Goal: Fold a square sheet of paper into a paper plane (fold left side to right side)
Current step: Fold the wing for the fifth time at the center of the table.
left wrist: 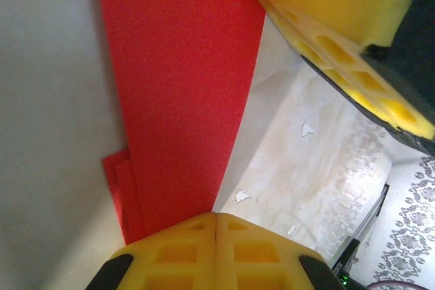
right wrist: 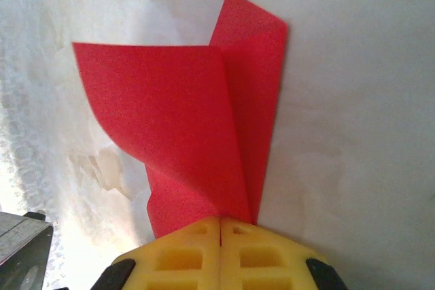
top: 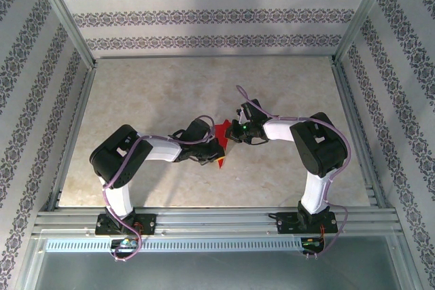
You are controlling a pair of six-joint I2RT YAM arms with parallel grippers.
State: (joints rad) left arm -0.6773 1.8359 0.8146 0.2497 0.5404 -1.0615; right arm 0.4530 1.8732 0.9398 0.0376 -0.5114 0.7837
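Observation:
The square sheet of paper (top: 221, 128) is bright red and folded into overlapping layers, lying mid-table between the two arms. My right gripper (right wrist: 220, 222) is shut on the right edge of the paper (right wrist: 204, 140); the layers rise and converge into its closed tips, and one flap curls up to the left. My left gripper (left wrist: 216, 216) is shut, its closed tips sitting over the flat red strip (left wrist: 180, 93), which passes beneath them. The right gripper's yellow fingers (left wrist: 319, 11) show at the far end of that strip. In the top view the left gripper (top: 212, 149) and right gripper (top: 233, 132) nearly meet.
The pale marbled table (top: 149, 93) is ringed by an aluminium frame (top: 204, 221) and patterned walls. Both arms bend inward from their bases at the near edge. Small white flecks (left wrist: 307, 129) mark the table surface.

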